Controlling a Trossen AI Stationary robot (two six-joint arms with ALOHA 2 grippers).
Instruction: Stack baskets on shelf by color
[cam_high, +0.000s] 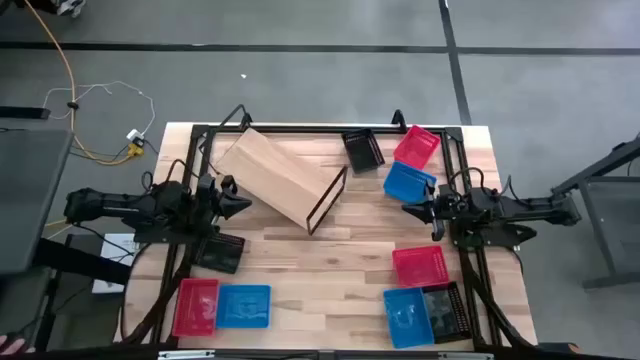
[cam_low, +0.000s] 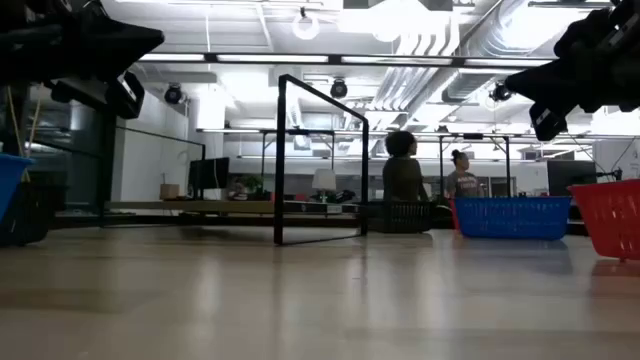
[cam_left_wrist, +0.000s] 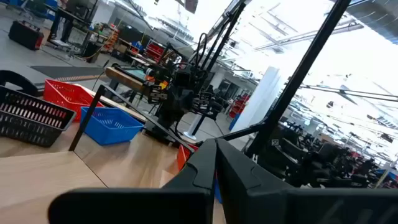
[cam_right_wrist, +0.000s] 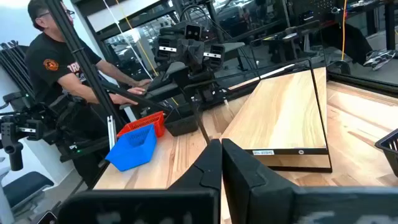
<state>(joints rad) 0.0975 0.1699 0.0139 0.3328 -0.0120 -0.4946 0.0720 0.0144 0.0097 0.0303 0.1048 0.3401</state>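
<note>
Both claws, left gripper (cam_high: 243, 205) and right gripper (cam_high: 409, 210), hover pressed together and empty, the shelf (cam_high: 282, 175) lying askew between them with baskets scattered around, so nothing is stacked yet; next, one must open over a basket.

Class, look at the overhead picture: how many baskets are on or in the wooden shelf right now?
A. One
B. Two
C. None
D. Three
C: the shelf lies bare at an angle on the table, while every basket, such as the black basket beside it, sits on the tabletop.
</note>
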